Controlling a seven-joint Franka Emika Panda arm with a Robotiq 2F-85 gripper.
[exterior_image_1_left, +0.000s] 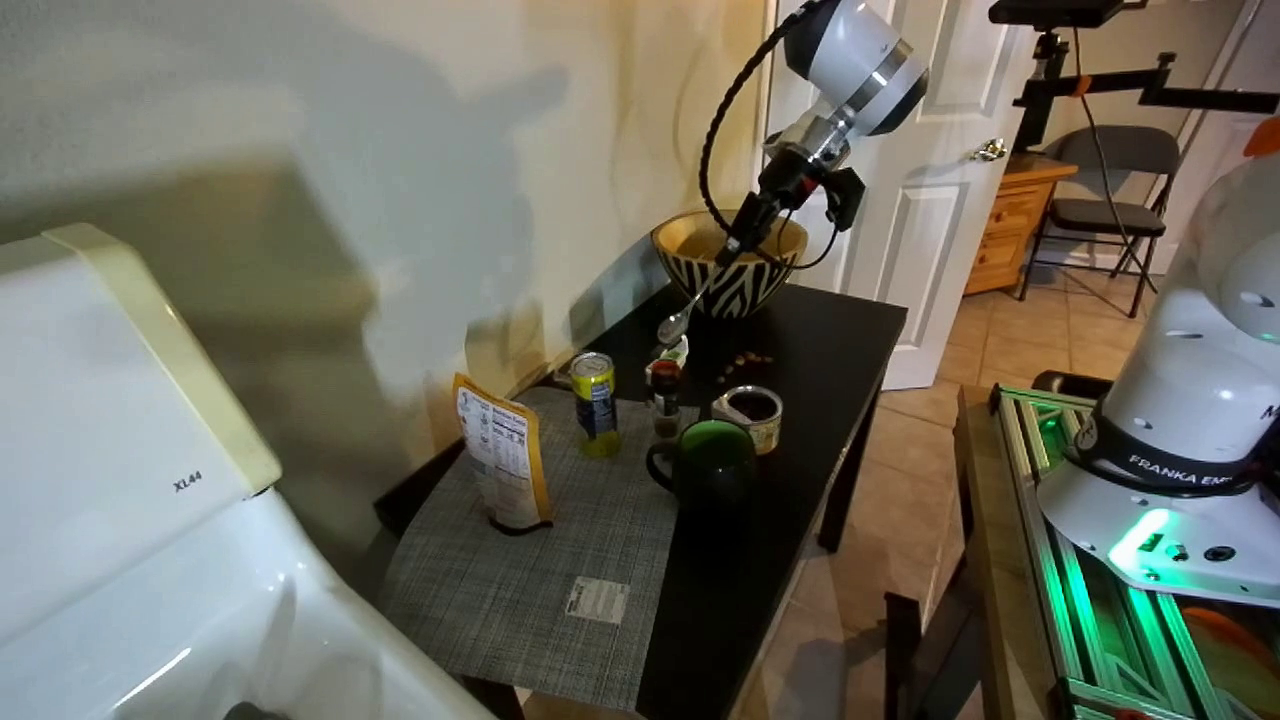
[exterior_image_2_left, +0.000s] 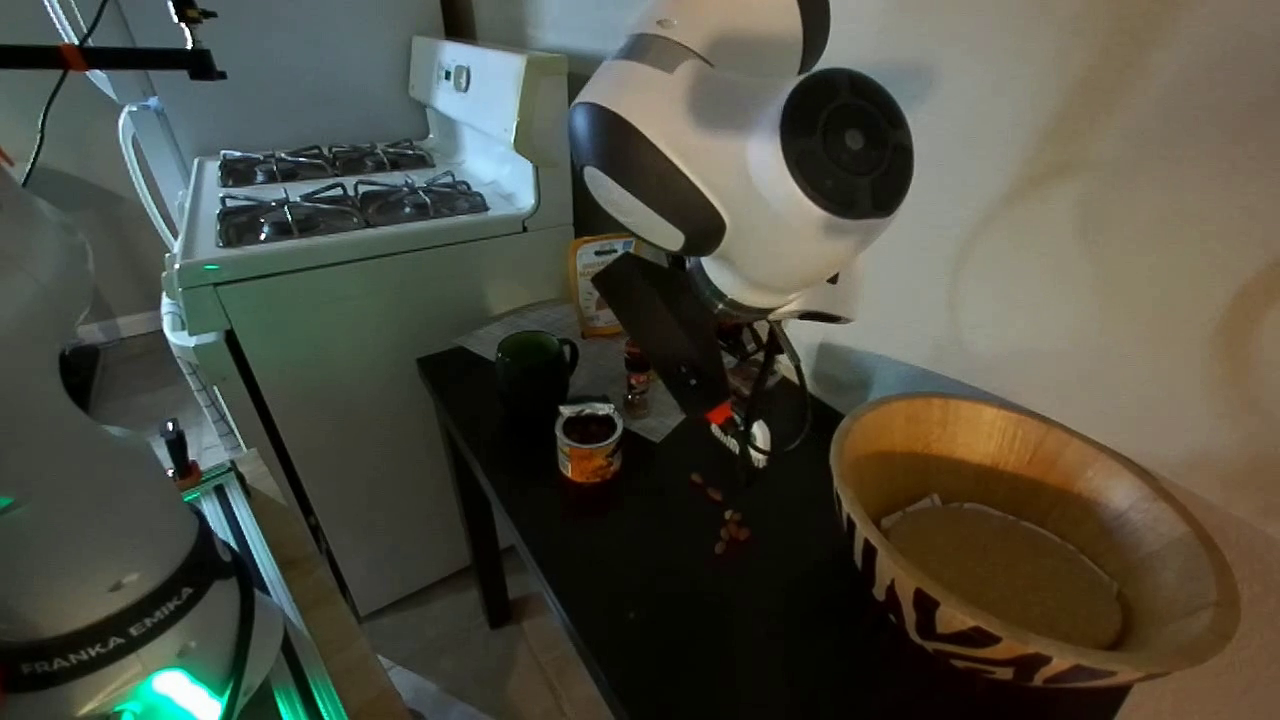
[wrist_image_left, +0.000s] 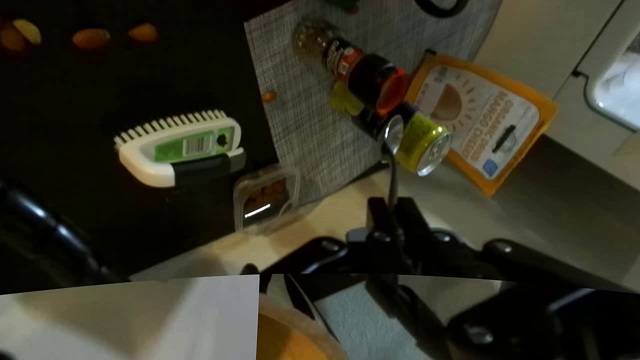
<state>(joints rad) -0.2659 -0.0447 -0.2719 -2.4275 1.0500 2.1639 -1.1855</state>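
A dark surface (exterior_image_2_left: 720, 620) stands on black legs. At 1 end a grey woven mat (exterior_image_1_left: 480, 600) lies flat; at the opposite end sits 1 large striped bowl (exterior_image_1_left: 745, 290). Between them are a white-and-black brush (wrist_image_left: 150, 165) on its side and scattered almonds (wrist_image_left: 91, 38). 1 open tin (exterior_image_2_left: 590, 463), lid peeled up, stands near a dark mug (exterior_image_2_left: 530, 375). A clear tub (wrist_image_left: 240, 205) rests at the mat's edge.
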